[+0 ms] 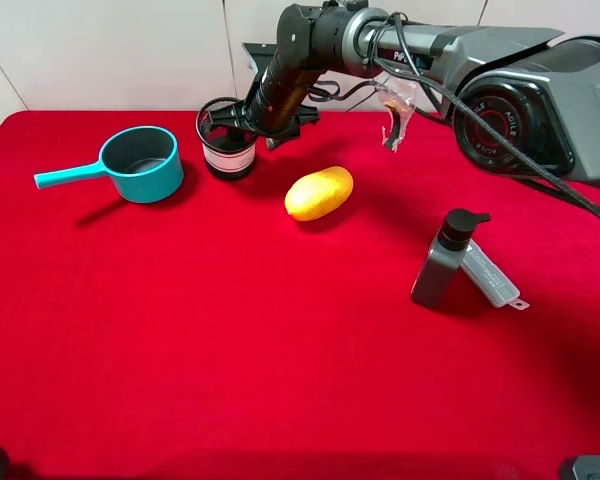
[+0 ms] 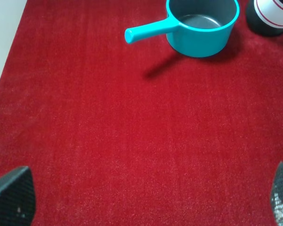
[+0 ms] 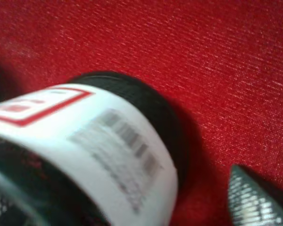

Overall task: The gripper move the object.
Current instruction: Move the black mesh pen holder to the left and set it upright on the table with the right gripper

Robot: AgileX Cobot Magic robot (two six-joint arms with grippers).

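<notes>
The black wire-mesh cup (image 1: pixel 228 150) with a white label edged in red stands at the back of the red cloth, left of centre. My right gripper (image 1: pixel 246 120) reaches across from the right and sits at the cup's rim on its right side. In the right wrist view the cup (image 3: pixel 108 136) fills the lower left of the frame, and one fingertip (image 3: pixel 254 197) shows beside it with a strip of cloth between them; the other finger is hidden. My left gripper (image 2: pixel 151 200) is open and empty over bare cloth, and the cup's edge (image 2: pixel 273 16) shows far off.
A teal handled pot (image 1: pixel 140 165) stands just left of the cup and shows in the left wrist view (image 2: pixel 203 26). A yellow fruit (image 1: pixel 319 193) lies right of the cup. A dark grey pump bottle (image 1: pixel 445 260) leans by a clear plastic piece (image 1: pixel 492 275) at the right.
</notes>
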